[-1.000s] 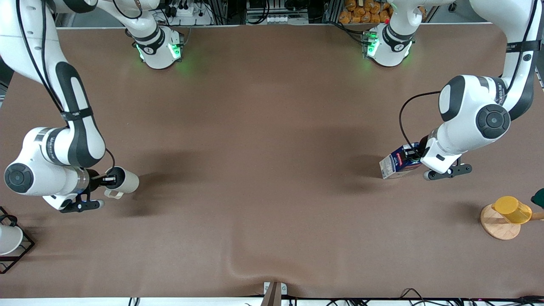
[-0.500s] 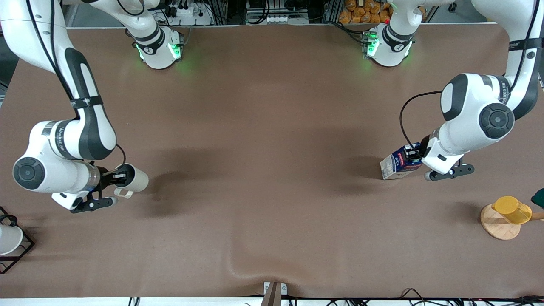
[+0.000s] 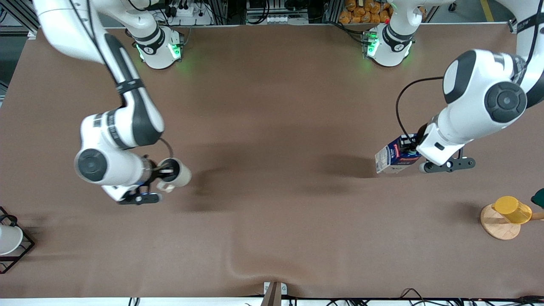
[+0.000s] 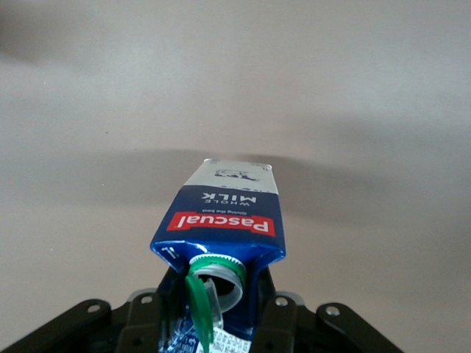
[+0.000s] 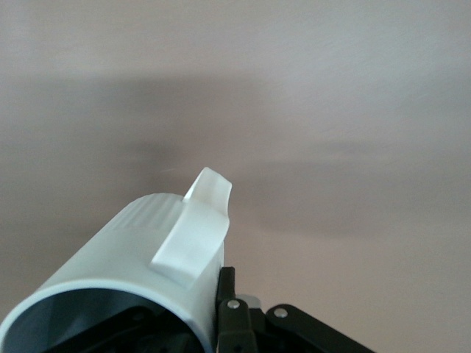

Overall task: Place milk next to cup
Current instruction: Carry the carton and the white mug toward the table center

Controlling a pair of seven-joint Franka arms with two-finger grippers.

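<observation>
My left gripper [image 3: 411,146] is shut on the milk [image 3: 393,158], a dark blue carton with a red band, and holds it tilted over the table at the left arm's end. In the left wrist view the milk [image 4: 221,228] shows its green cap between my fingers [image 4: 278,323]. My right gripper [image 3: 163,172] is shut on the rim of the cup [image 3: 177,174], a beige mug with a grey-blue inside, and holds it on its side above the table toward the right arm's end. The right wrist view shows the cup [image 5: 147,265] with its handle up.
A yellow cup [image 3: 512,209] hangs on a wooden mug stand near the left arm's end. A white cup [image 3: 7,239] sits in a black wire rack [image 3: 19,248] at the right arm's end. The brown table cover has a wrinkle [image 3: 250,265] by the front edge.
My right gripper has carried the cup toward the middle of the table. My left gripper has lifted the milk slightly and shifted it a little toward the middle.
</observation>
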